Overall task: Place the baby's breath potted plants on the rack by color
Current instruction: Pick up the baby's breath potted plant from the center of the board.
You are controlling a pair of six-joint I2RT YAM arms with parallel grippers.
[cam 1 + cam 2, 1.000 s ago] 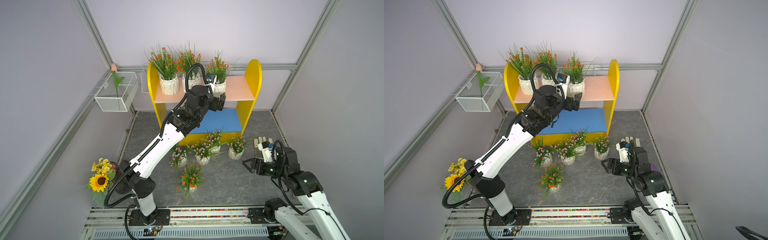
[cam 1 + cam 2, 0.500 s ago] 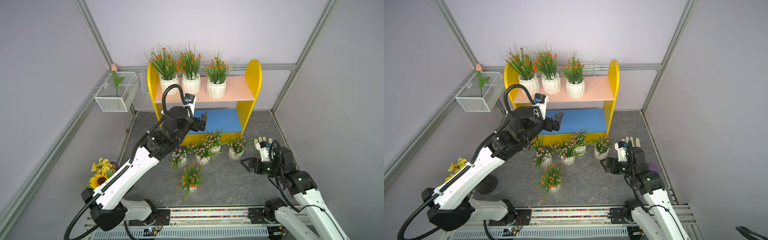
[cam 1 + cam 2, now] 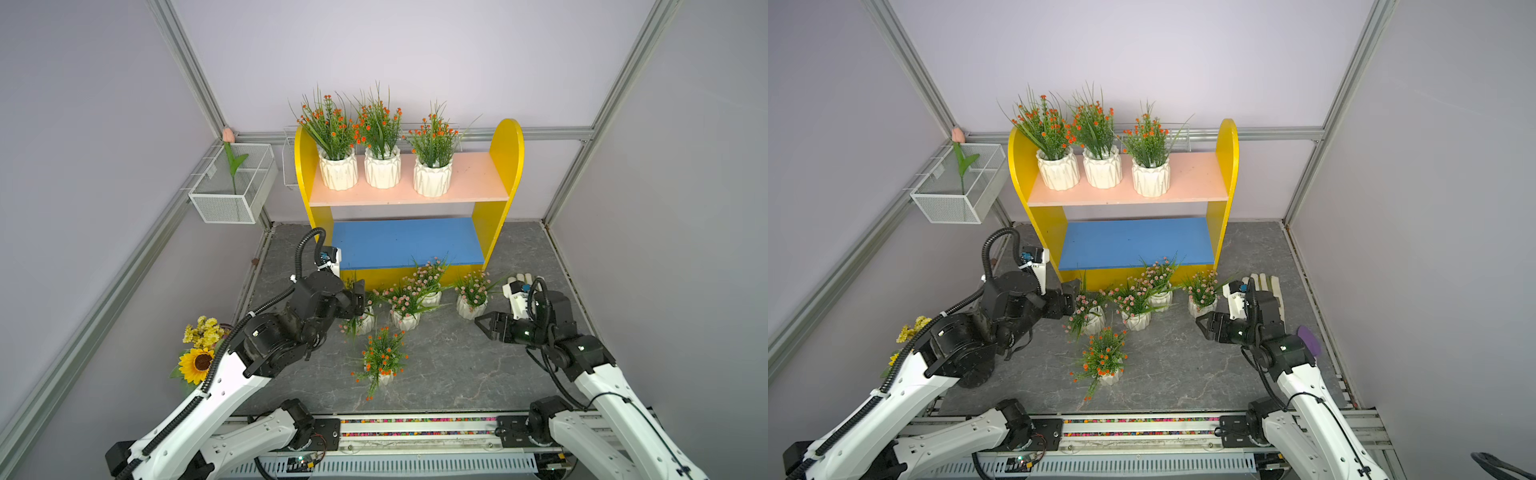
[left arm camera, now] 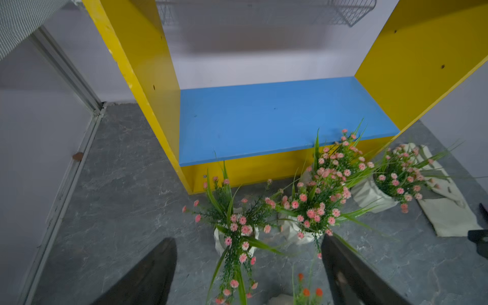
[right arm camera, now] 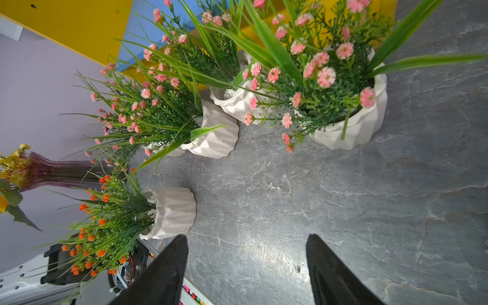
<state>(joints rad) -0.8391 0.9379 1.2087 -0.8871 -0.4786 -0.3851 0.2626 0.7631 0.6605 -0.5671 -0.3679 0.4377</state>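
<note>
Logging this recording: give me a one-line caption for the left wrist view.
Open left pincer hovers beside pink-flowered pots on the grey floor, facing the rack's blue lower shelf.

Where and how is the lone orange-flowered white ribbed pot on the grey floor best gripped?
Probably the orange-flowered white ribbed pot's bare wall, low, from the right claw's side over open grey floor: sprigs cover its top, pink-flowered pots crowd its rack side.

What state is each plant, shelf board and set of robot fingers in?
Three orange-flowered pots: upright on the rack's pink upper board.
Fourth orange-flowered pot: on the floor.
Four pink-flowered pots: on the floor before the rack.
Blue lower board: bare.
Left fingers: open, empty.
Right fingers: open, empty.
</note>
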